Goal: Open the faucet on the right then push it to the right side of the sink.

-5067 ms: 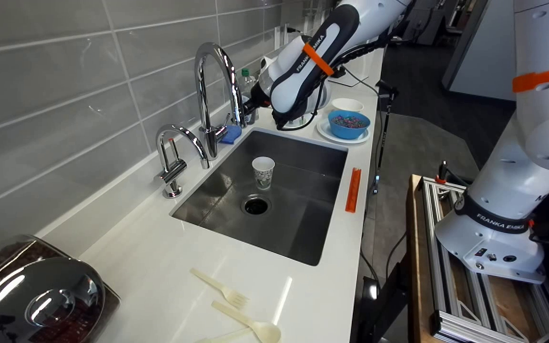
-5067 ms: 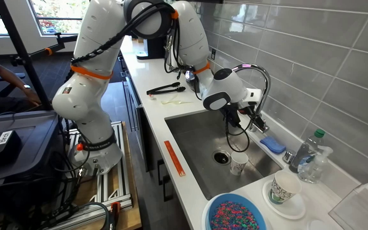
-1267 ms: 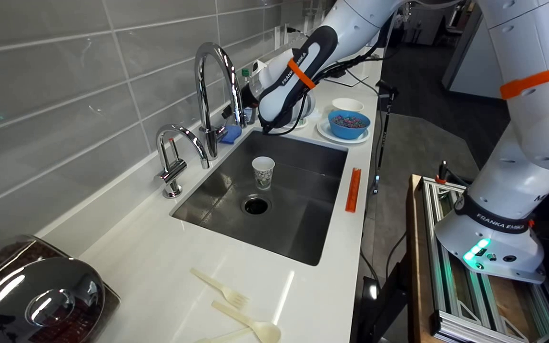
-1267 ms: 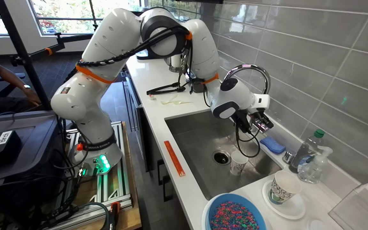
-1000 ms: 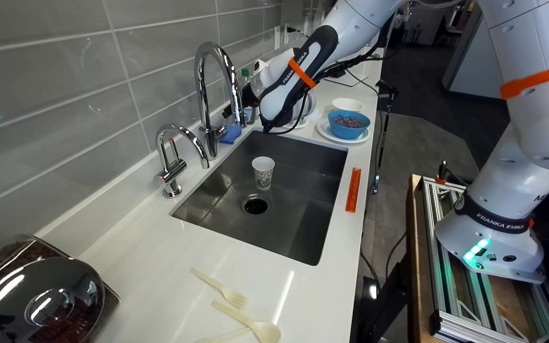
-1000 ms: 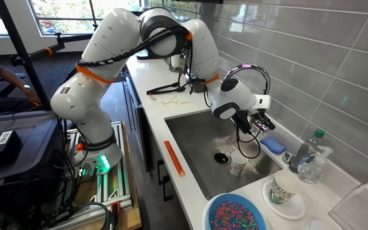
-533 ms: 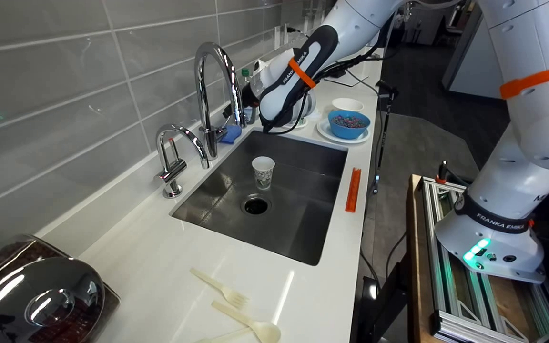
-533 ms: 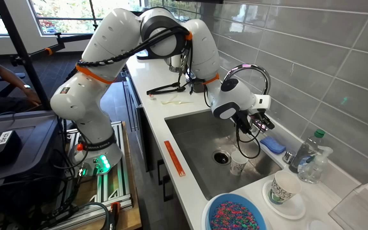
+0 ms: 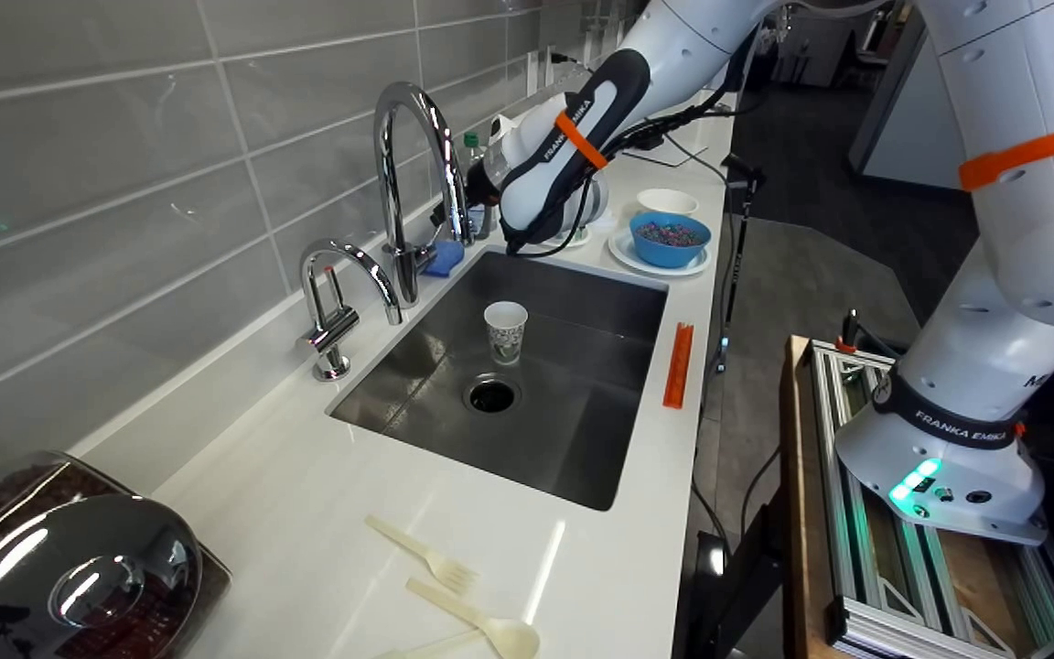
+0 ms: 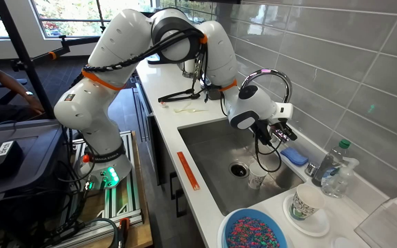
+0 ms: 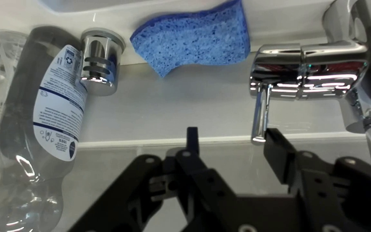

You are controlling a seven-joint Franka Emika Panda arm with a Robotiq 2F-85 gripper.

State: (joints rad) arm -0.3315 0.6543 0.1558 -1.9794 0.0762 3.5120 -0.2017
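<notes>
The wrist view has the two-finger gripper (image 11: 233,141) with its black fingers (image 11: 278,153) spread well apart. Between them stands the slim lever handle (image 11: 260,112) of the chrome faucet body (image 11: 327,67), close to the finger on the picture's right; whether it touches that finger, I cannot tell. A blue sponge (image 11: 195,40) lies near the faucet body, and beyond it are a slotted chrome cap (image 11: 101,61) and a clear dish-soap bottle (image 11: 24,135) with a white label.

In an exterior view, the tall gooseneck spout (image 9: 390,174) rises behind the sink (image 9: 564,403), next to a tiled wall (image 9: 97,156); a smaller faucet (image 9: 342,325) with a red-tipped handle stands near it. A patterned paper cup (image 9: 505,334) stands upright in the sink just beside the drain (image 9: 492,395). A flat orange strip (image 9: 678,366) lies along the sink's edge farthest from the wall, and a pale fork (image 9: 431,560) and spoon (image 9: 495,628) lie on the white counter (image 9: 289,494) near a steel-lidded jar (image 9: 79,586). The gripper is partly hidden behind the gooseneck spout.

In an exterior view, the gripper hangs at the sink's back edge, near the sponge; its fingers are hard to make out. A second paper cup (image 10: 307,203) stands on a white plate (image 10: 317,225), and a blue bowl (image 10: 253,212) of small coloured pieces (image 10: 253,234) sits at the sink's end
</notes>
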